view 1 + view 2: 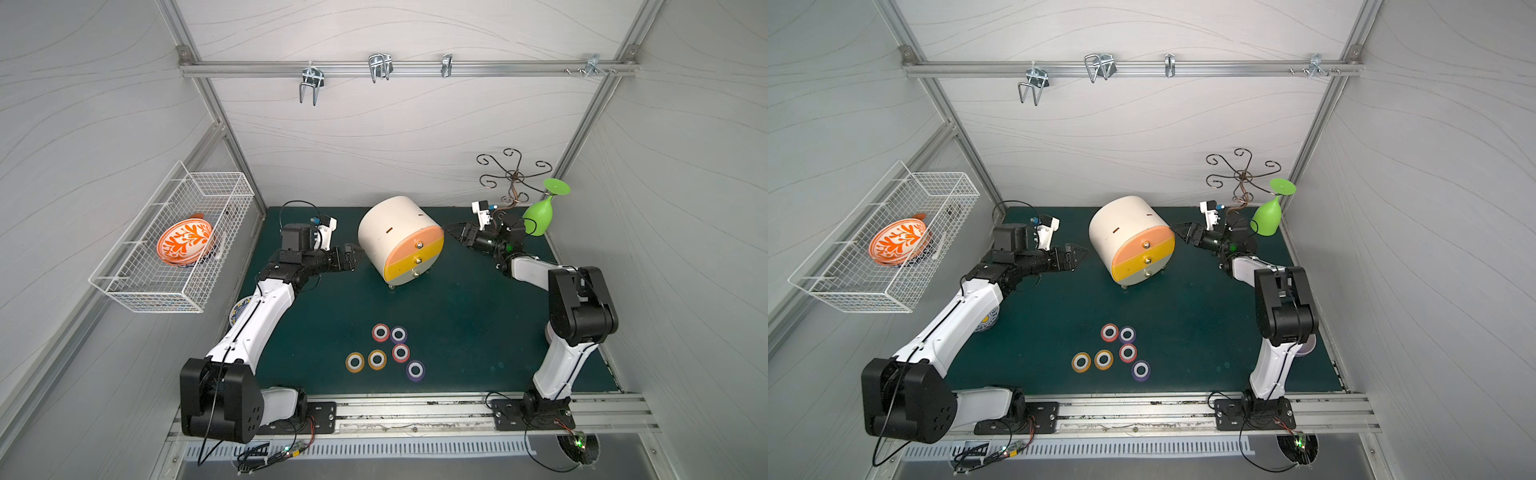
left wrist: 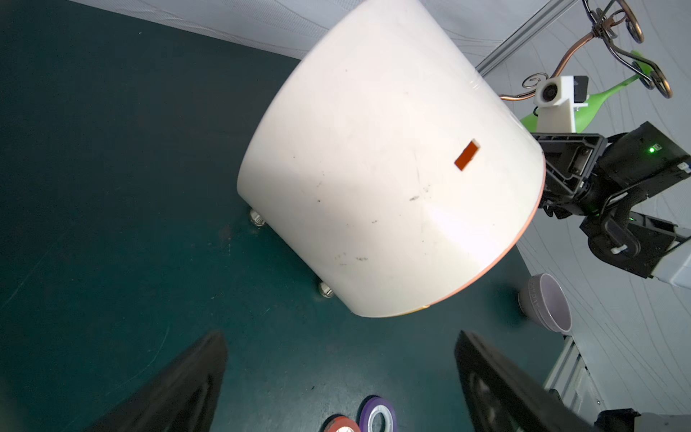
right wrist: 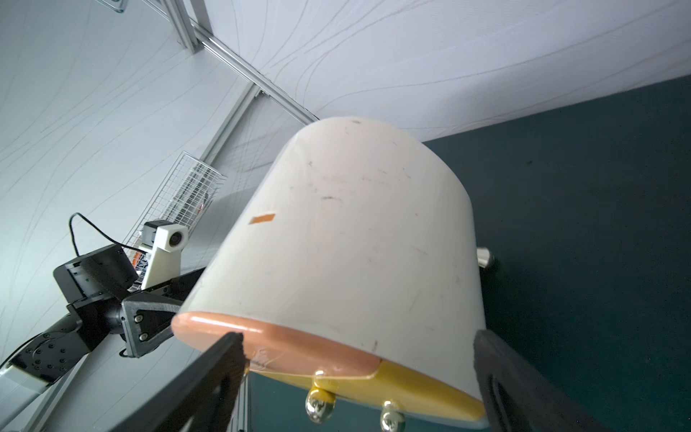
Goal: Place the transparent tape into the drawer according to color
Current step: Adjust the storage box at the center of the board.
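Cream-bodied drawer unit (image 1: 392,232) is sitting near the back edge of the green mat (image 1: 465,328), with all three fronts shut and the contents hidden. Left gripper (image 1: 358,255) and right gripper (image 1: 453,235) are flanking it, both gaping wide and gripping nothing. Six tape rolls (image 1: 400,353) are lying loose near the front edge. Best play, I reckon: one arm bracing the shell, the other pinching a knob squarely. Wire basket (image 1: 124,286) is holding an orange-patterned dish (image 1: 185,241).

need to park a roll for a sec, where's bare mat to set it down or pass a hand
Bare mat lies between the cabinet front and the tape rolls, and on both sides of the rolls. Crowded: either side of the cabinet, where the open left gripper and open right gripper sit close, and around the green glass.
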`<state>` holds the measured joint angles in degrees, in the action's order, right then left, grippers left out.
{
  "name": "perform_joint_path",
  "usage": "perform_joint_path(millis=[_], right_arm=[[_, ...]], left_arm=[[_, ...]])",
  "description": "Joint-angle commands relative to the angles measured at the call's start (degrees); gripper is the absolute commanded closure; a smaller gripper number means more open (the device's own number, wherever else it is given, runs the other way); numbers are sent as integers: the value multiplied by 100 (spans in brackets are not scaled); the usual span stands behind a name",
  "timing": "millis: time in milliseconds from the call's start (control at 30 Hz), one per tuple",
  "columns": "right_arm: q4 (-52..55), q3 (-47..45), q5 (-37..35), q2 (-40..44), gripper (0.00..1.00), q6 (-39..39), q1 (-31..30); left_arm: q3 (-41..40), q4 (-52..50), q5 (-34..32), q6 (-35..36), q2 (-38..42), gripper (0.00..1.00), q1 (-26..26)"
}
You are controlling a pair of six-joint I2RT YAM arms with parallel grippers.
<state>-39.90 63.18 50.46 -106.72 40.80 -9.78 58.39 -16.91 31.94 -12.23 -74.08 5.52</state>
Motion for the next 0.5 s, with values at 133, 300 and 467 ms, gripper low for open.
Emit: perform_joint_path(millis=[133,300,467], right_arm=[[-312,130,530,-226,1,148,-358],[-378,-85,579,-180,1,135,-621],[-312,-462,495,87,1,28,-892]], left_arm=[[111,100,127,28,65,0,22],[103,100,145,19,69,0,19],[68,64,111,45,146,0,19]])
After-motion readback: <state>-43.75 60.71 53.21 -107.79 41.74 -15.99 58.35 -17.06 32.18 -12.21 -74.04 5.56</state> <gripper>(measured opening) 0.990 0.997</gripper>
